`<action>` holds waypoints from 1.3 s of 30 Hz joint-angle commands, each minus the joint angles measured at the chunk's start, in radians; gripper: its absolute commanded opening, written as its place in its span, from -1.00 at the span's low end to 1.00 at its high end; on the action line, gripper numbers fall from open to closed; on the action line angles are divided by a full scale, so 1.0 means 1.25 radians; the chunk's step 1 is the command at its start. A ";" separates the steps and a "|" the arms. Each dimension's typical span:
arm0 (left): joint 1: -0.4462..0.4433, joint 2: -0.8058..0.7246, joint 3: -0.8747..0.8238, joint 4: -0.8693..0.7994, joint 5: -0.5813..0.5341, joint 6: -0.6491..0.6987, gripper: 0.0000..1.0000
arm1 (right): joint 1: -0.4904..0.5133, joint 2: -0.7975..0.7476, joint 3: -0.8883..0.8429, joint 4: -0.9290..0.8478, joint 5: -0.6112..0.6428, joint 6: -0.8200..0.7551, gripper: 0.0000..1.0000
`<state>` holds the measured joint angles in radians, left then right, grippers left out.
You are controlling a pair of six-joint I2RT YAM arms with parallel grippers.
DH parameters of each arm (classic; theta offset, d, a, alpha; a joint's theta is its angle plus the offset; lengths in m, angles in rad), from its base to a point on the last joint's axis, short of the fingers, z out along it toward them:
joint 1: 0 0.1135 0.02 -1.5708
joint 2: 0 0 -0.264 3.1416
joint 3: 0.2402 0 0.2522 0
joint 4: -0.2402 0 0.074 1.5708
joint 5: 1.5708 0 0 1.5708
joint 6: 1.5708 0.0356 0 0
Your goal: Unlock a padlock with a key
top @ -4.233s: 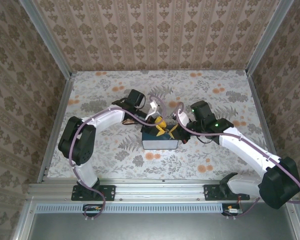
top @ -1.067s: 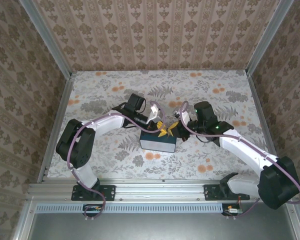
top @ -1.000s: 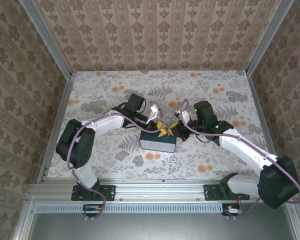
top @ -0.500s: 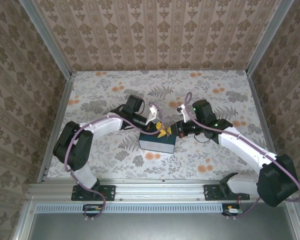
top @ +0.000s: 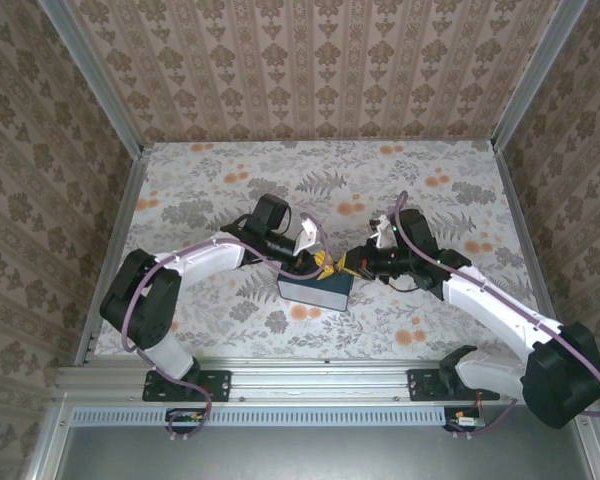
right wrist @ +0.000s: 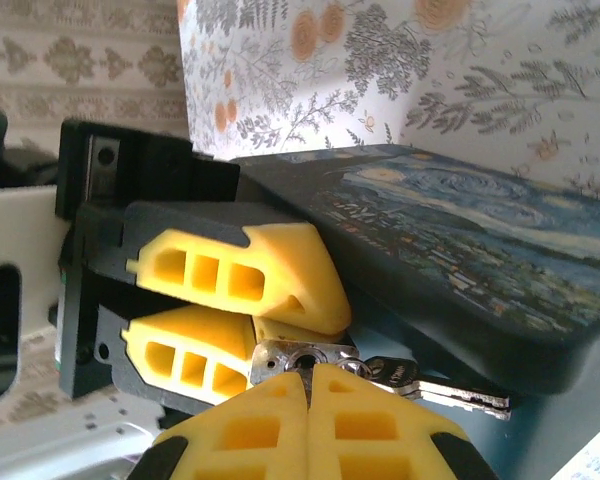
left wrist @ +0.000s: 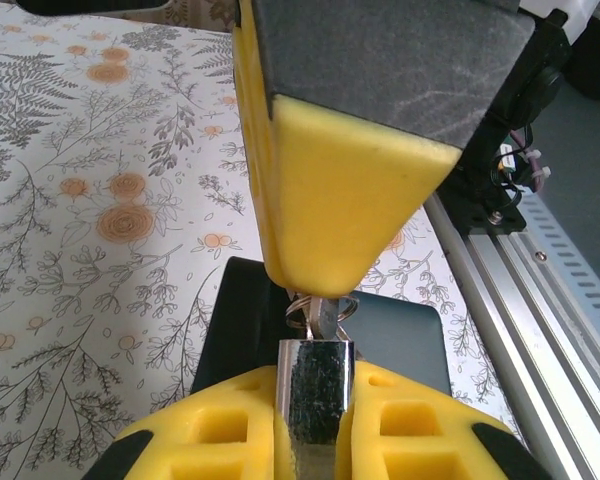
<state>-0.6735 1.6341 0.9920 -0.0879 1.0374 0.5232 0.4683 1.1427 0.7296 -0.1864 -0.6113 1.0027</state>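
Left claw [top: 321,262] and right claw [top: 346,266] sat together at one box's [top: 315,292] far side.
Left clamped one padlock [left wrist: 315,400]; right pinched one key [right wrist: 298,357]; box bore starry-night print.

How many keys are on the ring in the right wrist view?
2. One key is pinched by its head in the right gripper; a second key hangs off the same ring, its blade alongside the box. More could be hidden.

Mid-frame is crowded — the left gripper [top: 321,264], clamped on the padlock [left wrist: 317,385], meets the right gripper [top: 346,266], pinching the key [right wrist: 435,390], over the dark box [top: 315,291]. The table [top: 450,200] lies open across the upper frame.
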 commanded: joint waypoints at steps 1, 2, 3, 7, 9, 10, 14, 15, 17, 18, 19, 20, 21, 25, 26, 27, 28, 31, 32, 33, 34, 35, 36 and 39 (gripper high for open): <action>-0.002 -0.043 0.011 0.110 -0.052 0.021 -0.87 | 0.029 -0.024 -0.023 -0.055 -0.041 0.193 -1.00; -0.004 -0.047 0.010 0.116 -0.058 0.021 -0.87 | 0.030 -0.021 -0.018 -0.070 -0.042 0.210 -1.00; -0.005 -0.051 0.007 0.120 -0.062 0.024 -0.88 | 0.031 -0.015 -0.014 -0.080 -0.046 0.230 -1.00; -0.007 -0.051 0.008 0.126 -0.056 0.028 -0.87 | 0.037 0.020 0.002 -0.060 -0.064 0.282 -1.00; -0.005 -0.042 0.013 0.121 -0.043 0.027 -0.87 | 0.037 0.044 0.034 -0.092 -0.073 0.237 -1.00; -0.006 -0.038 0.011 0.121 -0.043 0.027 -0.88 | 0.035 0.054 0.048 -0.119 -0.068 0.217 -1.00; -0.005 -0.047 0.002 0.139 -0.044 0.018 -0.88 | 0.036 0.070 0.035 -0.063 -0.084 0.264 -1.00; -0.005 -0.046 0.005 0.135 -0.037 0.018 -0.88 | 0.038 0.076 0.036 -0.049 -0.099 0.262 -1.00; 0.002 -0.039 0.008 0.136 -0.019 0.009 -0.88 | 0.040 0.083 0.061 -0.085 -0.104 0.206 -0.81; 0.004 -0.035 0.010 0.137 -0.012 0.005 -0.88 | 0.040 0.081 0.069 -0.091 -0.105 0.177 -0.70; 0.005 -0.031 0.010 0.136 -0.008 0.004 -0.88 | 0.040 0.078 0.079 -0.103 -0.105 0.144 -0.61; 0.005 -0.028 0.012 0.130 -0.001 0.006 -0.88 | 0.039 0.075 0.089 -0.110 -0.102 0.112 -0.55; 0.005 -0.026 0.014 0.125 0.004 0.008 -0.89 | 0.039 0.073 0.093 -0.118 -0.098 0.086 -0.53; 0.005 -0.026 0.013 0.121 0.026 0.001 -0.88 | 0.039 0.077 0.099 -0.116 -0.113 0.014 -0.48; 0.006 -0.027 0.013 0.117 0.025 0.002 -0.88 | 0.040 0.080 0.101 -0.118 -0.118 0.000 -0.51; 0.007 -0.027 0.012 0.117 0.024 -0.001 -0.88 | 0.041 0.083 0.100 -0.124 -0.123 -0.008 -0.51; 0.010 -0.026 0.012 0.117 0.028 -0.001 -0.88 | 0.040 0.082 0.102 -0.127 -0.128 -0.021 -0.51; 0.016 -0.022 0.011 0.115 0.039 -0.007 -0.89 | 0.040 0.073 0.104 -0.158 -0.127 -0.086 -0.45; 0.017 -0.020 0.012 0.115 0.042 -0.010 -0.89 | 0.041 0.070 0.102 -0.164 -0.129 -0.106 -0.44; 0.019 -0.019 0.012 0.114 0.045 -0.010 -0.89 | 0.041 0.068 0.101 -0.164 -0.131 -0.125 -0.44; 0.019 -0.018 0.012 0.110 0.049 -0.011 -0.89 | 0.042 0.064 0.100 -0.159 -0.134 -0.143 -0.44; 0.020 -0.019 0.012 0.108 0.052 -0.010 -0.89 | 0.046 0.060 0.099 -0.153 -0.131 -0.164 -0.45; 0.022 -0.018 0.012 0.107 0.055 -0.012 -0.89 | 0.046 0.058 0.099 -0.156 -0.122 -0.181 -0.47; 0.022 -0.019 0.012 0.095 0.059 -0.008 -0.89 | 0.044 0.062 0.101 -0.171 -0.099 -0.209 -0.51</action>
<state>-0.6491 1.6108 0.9756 -0.0124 1.0504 0.5224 0.5220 1.2259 0.8410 -0.3511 -0.7162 0.8303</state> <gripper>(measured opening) 0.171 0.247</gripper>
